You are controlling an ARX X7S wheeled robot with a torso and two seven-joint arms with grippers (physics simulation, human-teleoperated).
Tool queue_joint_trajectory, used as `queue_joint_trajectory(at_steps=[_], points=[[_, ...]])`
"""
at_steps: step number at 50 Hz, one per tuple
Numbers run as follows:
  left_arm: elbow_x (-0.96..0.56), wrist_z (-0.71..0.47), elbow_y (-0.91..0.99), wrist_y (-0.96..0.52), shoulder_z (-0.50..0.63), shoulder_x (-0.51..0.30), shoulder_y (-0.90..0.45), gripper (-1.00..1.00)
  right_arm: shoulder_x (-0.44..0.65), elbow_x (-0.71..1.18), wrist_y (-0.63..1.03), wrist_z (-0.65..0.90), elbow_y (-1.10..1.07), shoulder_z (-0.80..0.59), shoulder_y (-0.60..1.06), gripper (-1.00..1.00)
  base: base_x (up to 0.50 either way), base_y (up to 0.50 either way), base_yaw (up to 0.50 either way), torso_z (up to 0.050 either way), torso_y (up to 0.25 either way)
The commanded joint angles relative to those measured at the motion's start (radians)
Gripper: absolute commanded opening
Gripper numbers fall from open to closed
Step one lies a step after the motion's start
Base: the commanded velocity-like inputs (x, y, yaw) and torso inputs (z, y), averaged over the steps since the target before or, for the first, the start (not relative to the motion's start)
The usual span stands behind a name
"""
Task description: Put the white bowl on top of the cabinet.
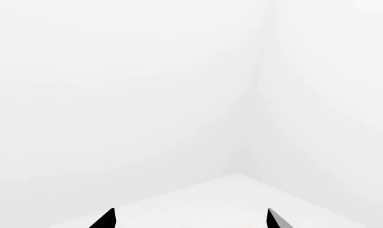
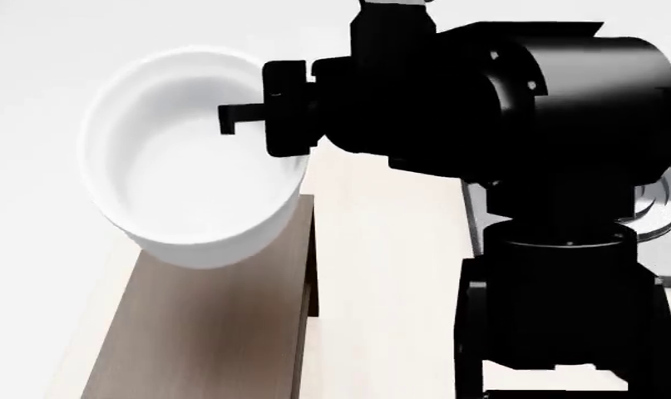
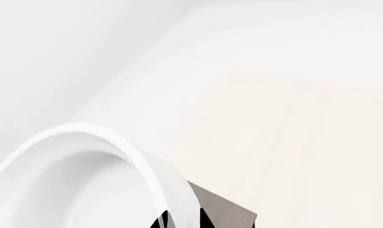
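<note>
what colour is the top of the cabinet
Dark brown wood grain on the cabinet, clearest in the head view.

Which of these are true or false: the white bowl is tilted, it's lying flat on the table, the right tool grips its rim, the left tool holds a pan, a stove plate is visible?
1. The glossy white straight-walled bowl is tilted. True.
2. It lies flat on the pale table. False: it is held up over the long dark-brown wooden cabinet.
3. The right tool grips its rim. True.
4. The left tool holds a pan. False: its fingers are apart with nothing between them.
5. A grey stove plate shows at the head view's right edge. True.
</note>
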Motion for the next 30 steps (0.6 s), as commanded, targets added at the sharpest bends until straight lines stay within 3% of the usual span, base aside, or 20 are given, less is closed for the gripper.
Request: queue_joint_trajectory(at_steps=[1,17,30], points=[[-0.005,-0.005,0.013,-0.009,0.001,-0.002,0.002,1.00,0.052,0.283,0.040,0.178,-0.134,-0.032,-0.062,-1.00,0.00,0.00,0.00,0.000,0.000],[-0.004,-0.004,-0.005,0.004,0.004,-0.004,0.001,1.00,0.086,0.532,0.039,0.385,-0.110,-0.059,-0.100,-1.00,0.00,0.00,0.00,0.001,0.001],[-0.001,-0.006,-0.021,0.011,0.010,-0.004,0.000,1.00,0.122,0.666,0.030,0.467,-0.140,-0.082,-0.111,-1.00,0.00,0.00,0.00,0.000,0.001]])
